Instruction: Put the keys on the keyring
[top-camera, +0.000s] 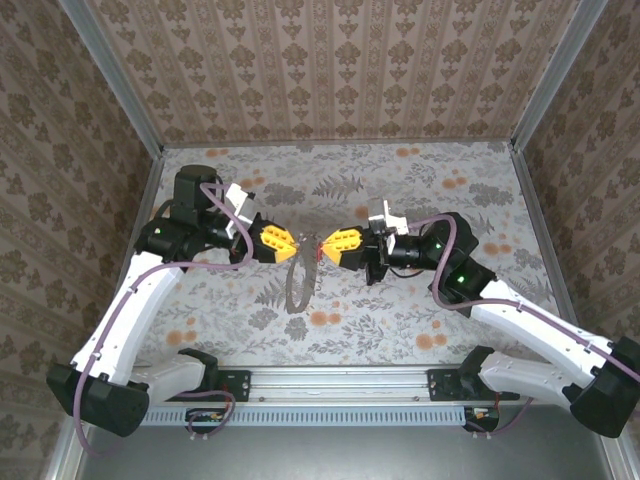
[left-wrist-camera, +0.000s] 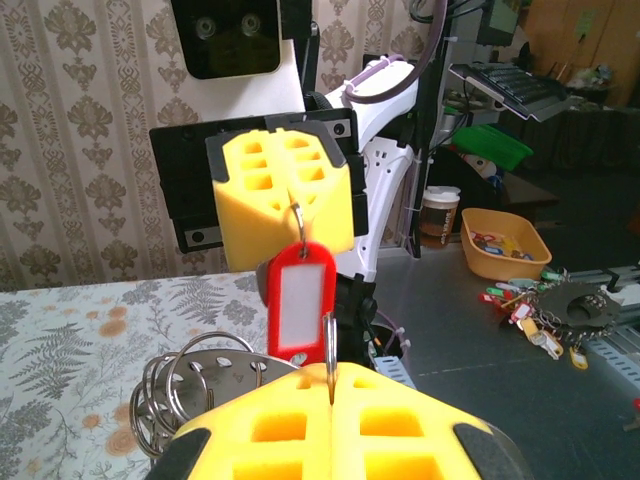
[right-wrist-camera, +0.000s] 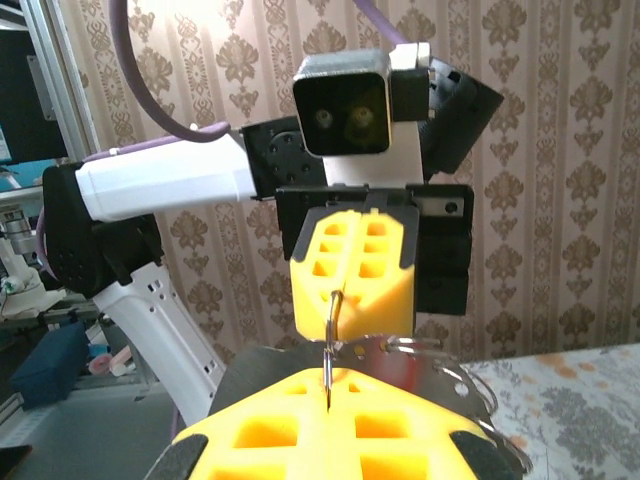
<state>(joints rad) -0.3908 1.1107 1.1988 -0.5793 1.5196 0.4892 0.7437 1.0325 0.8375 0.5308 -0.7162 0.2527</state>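
My left gripper and right gripper face each other tip to tip above the table's middle. The brown-grey keyring hangs below them. In the left wrist view my left gripper is shut on the keyring's thin edge. The right gripper faces it, shut on the small metal loop of the keys' red tag; the tiny key is hidden. In the right wrist view my right gripper pinches a thin wire loop, which is still apart from the ring held by the left gripper.
A flat metal plate with holes and several rings hangs beside the left jaws and behind the right jaws. Beyond the table stand an orange bin and a heap of tagged keys. A rail runs along the front edge.
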